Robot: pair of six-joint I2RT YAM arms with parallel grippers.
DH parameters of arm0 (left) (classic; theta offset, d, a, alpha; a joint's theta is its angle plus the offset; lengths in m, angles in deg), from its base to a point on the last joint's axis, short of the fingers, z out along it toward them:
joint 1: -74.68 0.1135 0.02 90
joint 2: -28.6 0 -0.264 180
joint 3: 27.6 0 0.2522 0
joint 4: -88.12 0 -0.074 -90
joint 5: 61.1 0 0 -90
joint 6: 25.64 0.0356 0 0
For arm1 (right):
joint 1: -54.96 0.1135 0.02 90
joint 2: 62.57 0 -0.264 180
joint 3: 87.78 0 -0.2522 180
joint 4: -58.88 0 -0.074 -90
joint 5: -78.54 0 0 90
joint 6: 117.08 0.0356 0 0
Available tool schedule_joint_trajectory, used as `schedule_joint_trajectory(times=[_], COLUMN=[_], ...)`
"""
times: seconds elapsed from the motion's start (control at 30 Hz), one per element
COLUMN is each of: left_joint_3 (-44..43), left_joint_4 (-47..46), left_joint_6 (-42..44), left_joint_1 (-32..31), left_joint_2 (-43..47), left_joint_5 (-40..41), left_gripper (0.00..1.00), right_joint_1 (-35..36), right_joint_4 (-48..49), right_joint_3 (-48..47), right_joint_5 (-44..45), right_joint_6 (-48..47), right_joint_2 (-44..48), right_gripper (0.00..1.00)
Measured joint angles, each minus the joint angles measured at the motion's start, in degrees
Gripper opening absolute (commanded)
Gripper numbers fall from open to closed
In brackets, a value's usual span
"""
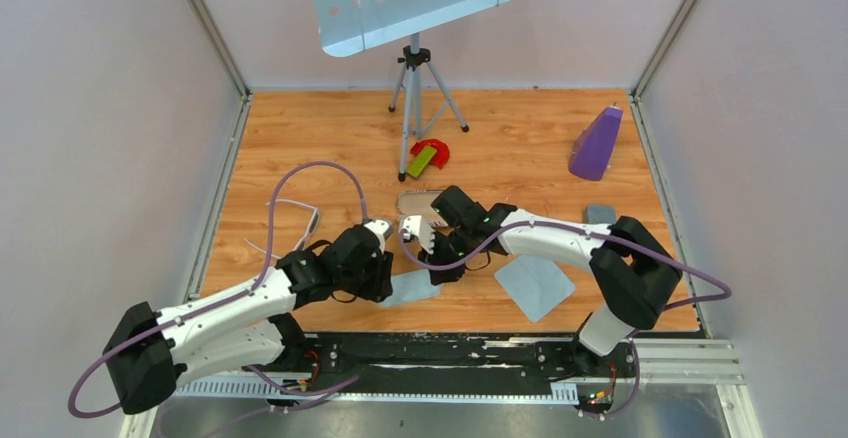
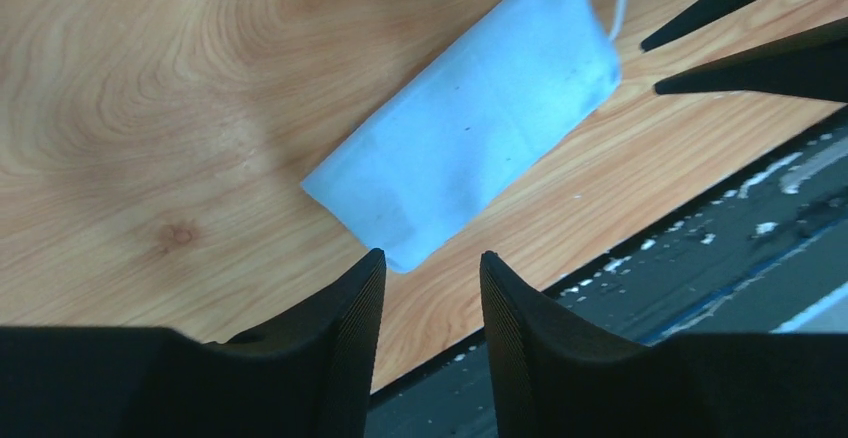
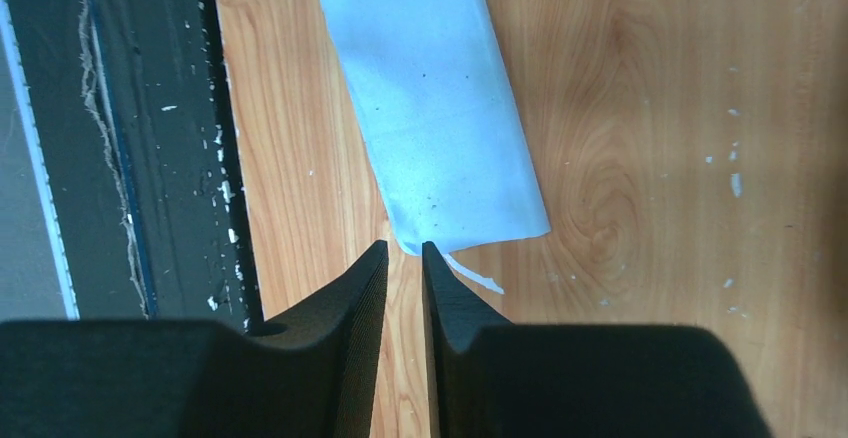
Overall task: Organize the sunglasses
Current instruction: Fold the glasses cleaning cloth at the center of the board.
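The sunglasses, thin and nearly clear, lie on the wooden table left of both arms, apart from either gripper. A light blue cloth pouch lies near the front edge. It also shows in the left wrist view and in the right wrist view. My left gripper is open and empty just above one corner of the pouch. My right gripper hovers at the opposite end, its jaws a narrow gap apart with nothing between them, next to the pouch's white string.
A grey oblong case lies just behind the grippers. A flat blue-grey cloth lies at the front right, and a small grey object beyond it. A purple wedge, a red and green piece and a tripod stand further back. The black front rail borders the table.
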Motion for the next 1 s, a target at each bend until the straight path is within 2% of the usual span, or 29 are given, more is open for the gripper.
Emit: schedule_joint_trajectory(times=[0.17, 0.33, 0.53, 0.73, 1.0], left_joint_3=[-5.16, -6.27, -6.25, -6.10, -3.21], left_joint_4=[2.47, 1.25, -0.68, -2.95, -5.44], left_joint_6=[0.20, -1.31, -1.38, -0.48, 0.09], left_joint_1=[-0.11, -0.24, -0.22, 2.60, 7.48], left_joint_2=[0.35, -3.45, -9.46, -10.54, -11.17], left_joint_5=[1.40, 6.32, 10.38, 9.79, 6.19], left_gripper=[0.45, 0.44, 0.43, 0.42, 0.44], right_joint_1=[-0.02, -0.70, -4.83, -8.04, -8.39], right_joint_4=[-0.52, -0.50, -0.70, -1.90, -3.32], right_joint_3=[-0.33, -2.47, -4.02, -6.12, -8.00], right_joint_5=[-0.02, -0.20, -1.46, -2.03, -4.15], right_joint_6=[-0.17, 0.59, 1.44, -2.29, -6.19], right_joint_2=[2.10, -1.81, -6.27, -6.27, -7.54], right_gripper=[0.20, 0.19, 0.24, 0.28, 0.33])
